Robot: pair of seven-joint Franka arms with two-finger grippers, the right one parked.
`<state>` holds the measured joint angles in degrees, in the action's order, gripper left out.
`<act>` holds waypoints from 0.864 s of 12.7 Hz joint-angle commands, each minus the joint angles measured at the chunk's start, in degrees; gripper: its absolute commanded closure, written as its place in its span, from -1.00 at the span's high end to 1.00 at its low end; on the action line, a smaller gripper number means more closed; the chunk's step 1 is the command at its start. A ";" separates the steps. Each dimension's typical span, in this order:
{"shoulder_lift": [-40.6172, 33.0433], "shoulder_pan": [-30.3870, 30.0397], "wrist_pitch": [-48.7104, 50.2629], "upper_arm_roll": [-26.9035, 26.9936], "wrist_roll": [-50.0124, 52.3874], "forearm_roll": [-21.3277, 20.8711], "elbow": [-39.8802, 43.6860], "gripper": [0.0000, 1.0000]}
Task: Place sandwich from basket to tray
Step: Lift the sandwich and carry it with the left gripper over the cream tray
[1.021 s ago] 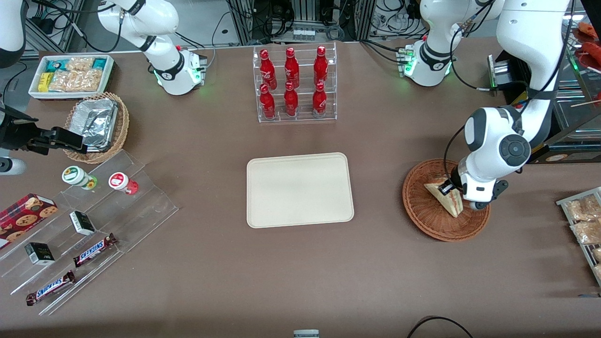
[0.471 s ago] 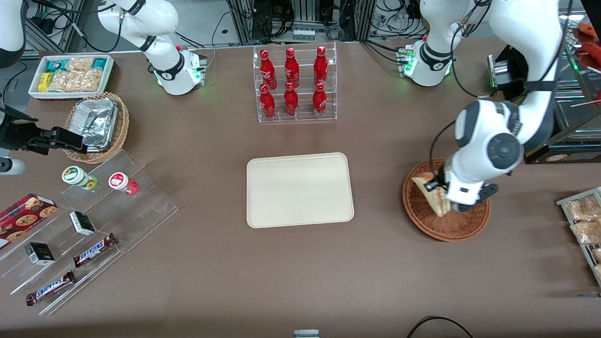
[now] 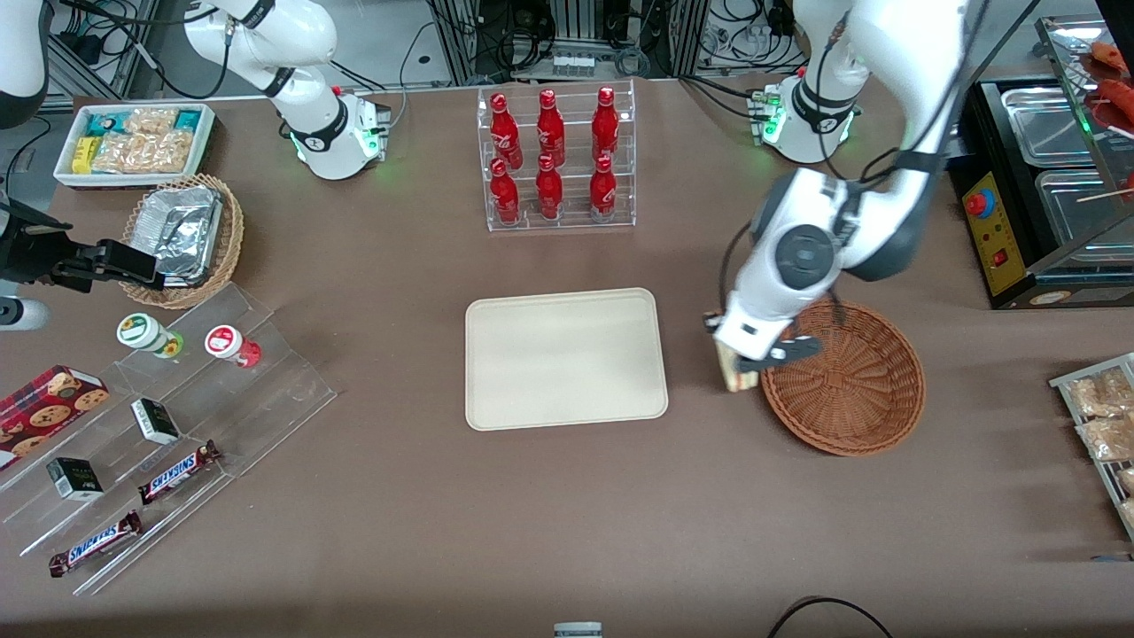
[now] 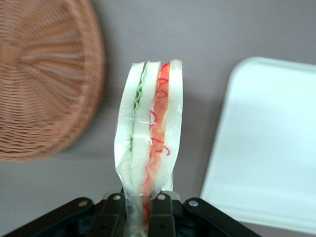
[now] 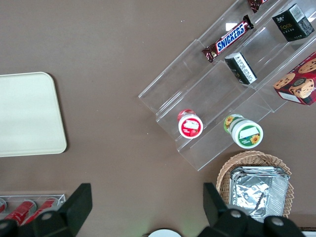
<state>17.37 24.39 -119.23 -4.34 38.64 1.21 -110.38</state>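
**A:** How is the working arm set?

**B:** It reaches down from its base over the table, forearm slanting toward the front camera, wrist bent so the gripper (image 3: 737,361) hangs between the tray (image 3: 564,358) and the basket (image 3: 843,379), above the basket's rim on the tray's side.

**A:** And the fingers?

**B:** Clamped on the sandwich (image 4: 148,142). In the wrist view the two black fingers (image 4: 114,213) pinch its one end, and the wedge stands out from them with its layered edge toward the camera: green on one side, red and orange on the other, in clear wrap.

**A:** Where is the sandwich, then?

**B:** Lifted clear of the basket, over bare table between basket and tray. From the front only a small piece of it (image 3: 733,376) peeks out under the gripper, so I can't tell how high it hangs.

**A:** What has changed?

**B:** A second ago the gripper was down in the basket with the sandwich resting on the weave. Half a second ago the wedge was raised but still over the basket. Now the basket is empty and the arm has swung toward the tray. The tray itself has not moved, and nothing lies on it.
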 commanded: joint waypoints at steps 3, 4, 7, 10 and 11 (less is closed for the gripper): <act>8.62 7.76 4.36 0.83 0.20 -0.25 11.83 -1.00; 11.08 9.26 4.54 0.83 0.47 0.28 15.25 -1.00; 17.41 12.77 5.15 0.83 6.26 2.38 23.25 -1.00; 22.95 15.24 5.68 0.83 9.87 2.48 29.77 -1.00; 24.80 15.60 5.68 0.74 10.84 2.57 32.14 -1.00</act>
<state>37.78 38.80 -115.99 -4.34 47.31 3.02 -85.16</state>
